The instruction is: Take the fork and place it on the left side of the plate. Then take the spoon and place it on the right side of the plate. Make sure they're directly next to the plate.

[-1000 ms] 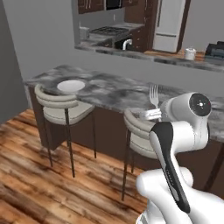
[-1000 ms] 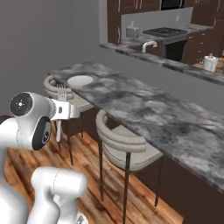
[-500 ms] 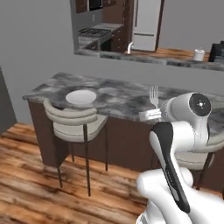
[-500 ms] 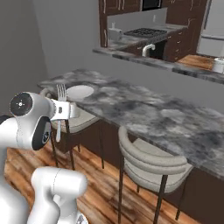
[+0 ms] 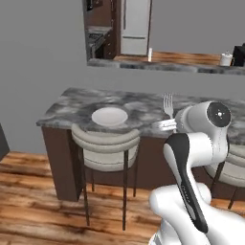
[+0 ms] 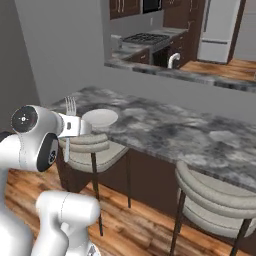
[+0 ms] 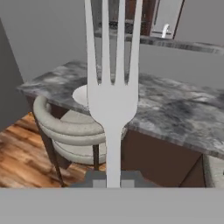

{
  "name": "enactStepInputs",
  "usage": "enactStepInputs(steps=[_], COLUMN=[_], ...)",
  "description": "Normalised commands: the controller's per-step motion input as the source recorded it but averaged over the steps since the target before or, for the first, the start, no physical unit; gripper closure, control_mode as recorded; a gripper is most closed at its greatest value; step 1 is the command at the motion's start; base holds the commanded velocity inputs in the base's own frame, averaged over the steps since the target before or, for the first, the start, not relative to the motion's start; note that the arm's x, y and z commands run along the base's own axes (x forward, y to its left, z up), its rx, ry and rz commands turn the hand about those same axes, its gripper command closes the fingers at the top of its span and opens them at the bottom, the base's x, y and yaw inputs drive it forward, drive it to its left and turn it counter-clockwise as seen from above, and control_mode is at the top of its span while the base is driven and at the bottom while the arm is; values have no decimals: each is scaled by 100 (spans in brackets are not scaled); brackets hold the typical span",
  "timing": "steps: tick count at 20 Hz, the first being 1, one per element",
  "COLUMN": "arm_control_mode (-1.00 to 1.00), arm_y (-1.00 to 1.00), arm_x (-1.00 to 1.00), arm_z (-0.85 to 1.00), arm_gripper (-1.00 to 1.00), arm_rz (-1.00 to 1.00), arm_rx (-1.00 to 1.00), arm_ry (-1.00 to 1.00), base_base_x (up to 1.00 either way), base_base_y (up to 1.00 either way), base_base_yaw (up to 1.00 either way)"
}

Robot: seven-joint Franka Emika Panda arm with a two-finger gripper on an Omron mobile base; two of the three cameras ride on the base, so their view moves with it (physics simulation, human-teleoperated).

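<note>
My gripper [image 5: 165, 125] is shut on the fork [image 5: 168, 104], which stands upright with its tines up, held back from the marble counter [image 5: 143, 107]. From the right side, the gripper [image 6: 75, 125] and fork [image 6: 70, 106] sit just left of the plate [image 6: 100, 117]. The round white plate [image 5: 109, 116] lies on the counter's left part, above a stool. In the hand view the fork [image 7: 113, 100] rises from the gripper [image 7: 113, 177] and covers part of the plate [image 7: 81, 94]. The spoon is out of view.
A beige round-backed stool [image 5: 105, 143] stands under the counter below the plate, and another stool [image 6: 215, 195] is further right. Behind the counter a grey half wall carries a higher ledge [image 5: 162, 64], with the kitchen and a fridge [image 5: 134, 26] beyond.
The whole picture has shifted, so the base has driven; the counter's end with the plate now lies more squarely ahead. The fork stays upright in the shut gripper.
</note>
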Motion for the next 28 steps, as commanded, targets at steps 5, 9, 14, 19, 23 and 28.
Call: enactStepInputs(steps=[5,9,14,19,23,28], arm_control_mode=[100,100,100,100,100,100], arm_y=[0,0,0,0,0,0], arm_x=[0,0,0,0,0,0], arm_z=[0,0,0,0,0,0], arm_gripper=[100,100,100,100,100,100], arm_rz=[0,0,0,0,0,0], arm_rx=[0,0,0,0,0,0], arm_ry=[0,0,0,0,0,0], base_base_x=[39,41,38,39,43,50], base_base_y=[100,100,99,86,55,7], base_base_yaw=[-34,-36,-36,-34,-31,-21])
